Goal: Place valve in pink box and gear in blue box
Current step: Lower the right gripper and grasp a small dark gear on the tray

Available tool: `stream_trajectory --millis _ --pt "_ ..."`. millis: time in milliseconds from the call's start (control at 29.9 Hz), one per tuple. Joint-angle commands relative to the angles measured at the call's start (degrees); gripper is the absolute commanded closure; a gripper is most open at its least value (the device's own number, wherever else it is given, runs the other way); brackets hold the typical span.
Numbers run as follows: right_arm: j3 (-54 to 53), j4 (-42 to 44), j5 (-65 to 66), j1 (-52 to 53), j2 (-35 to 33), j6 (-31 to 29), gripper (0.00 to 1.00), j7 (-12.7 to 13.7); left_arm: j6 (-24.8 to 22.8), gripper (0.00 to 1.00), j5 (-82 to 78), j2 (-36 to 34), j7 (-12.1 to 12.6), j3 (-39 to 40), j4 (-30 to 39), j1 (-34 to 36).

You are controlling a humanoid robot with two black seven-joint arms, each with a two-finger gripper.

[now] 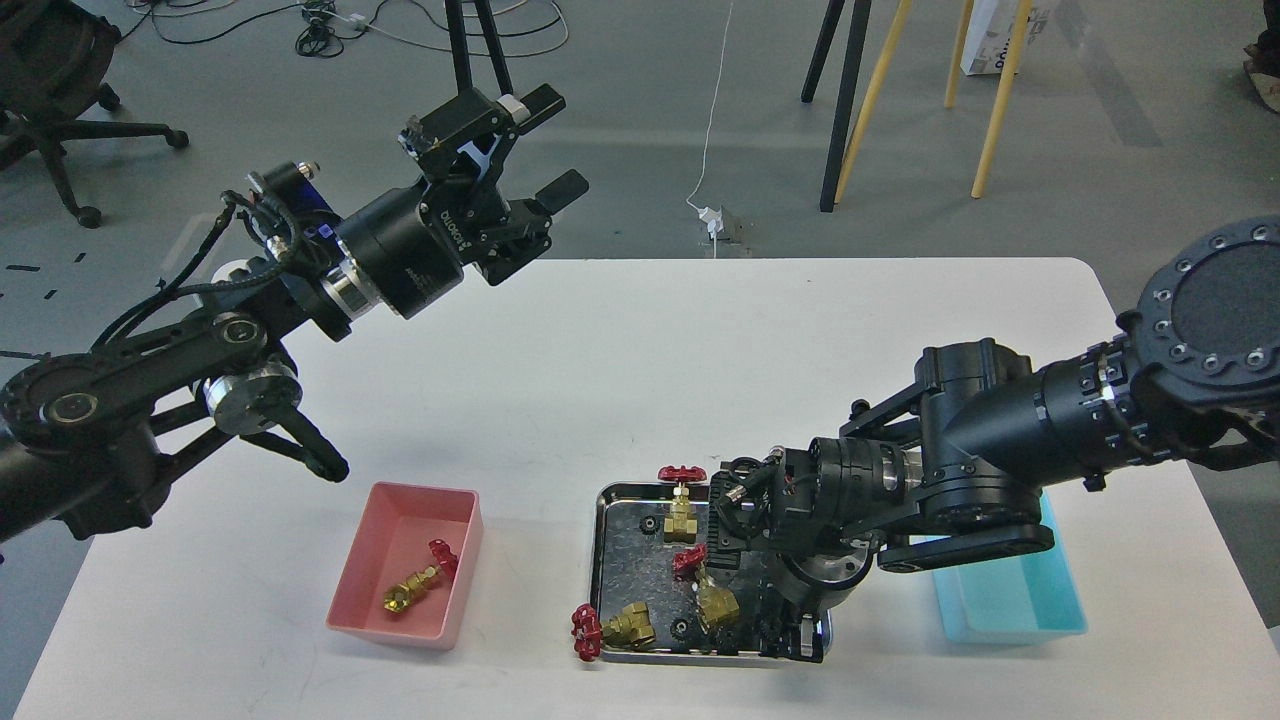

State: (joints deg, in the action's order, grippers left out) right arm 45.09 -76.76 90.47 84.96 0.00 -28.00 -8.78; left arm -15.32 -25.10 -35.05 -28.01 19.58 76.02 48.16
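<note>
Right arm (pixel 960 470) hides steel tray's (pixel 610 500) right side and blue box's (pixel 1060 610) far-left corner; right gripper (pixel 790 640) fingers indistinguishable, dark.

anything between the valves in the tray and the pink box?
Nothing visible. The table is bare between the steel tray and the pink box; nearest valve overhangs the tray's left rim. One valve already lies inside.

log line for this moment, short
left gripper open, raised | right gripper down in steel tray | one valve in pink box
</note>
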Motion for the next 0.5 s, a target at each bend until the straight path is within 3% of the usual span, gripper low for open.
stream_trajectory --millis 0,468 --pt "0.0 0.0 -0.1 -0.1 0.0 0.0 0.43 -0.8 0.0 0.14 0.0 0.2 0.0 -0.1 0.0 -0.1" --pt "0.0 1.3 -0.1 -1.1 0.0 0.0 0.43 -0.9 0.0 0.14 0.0 0.4 0.0 -0.1 -0.1 -0.4"
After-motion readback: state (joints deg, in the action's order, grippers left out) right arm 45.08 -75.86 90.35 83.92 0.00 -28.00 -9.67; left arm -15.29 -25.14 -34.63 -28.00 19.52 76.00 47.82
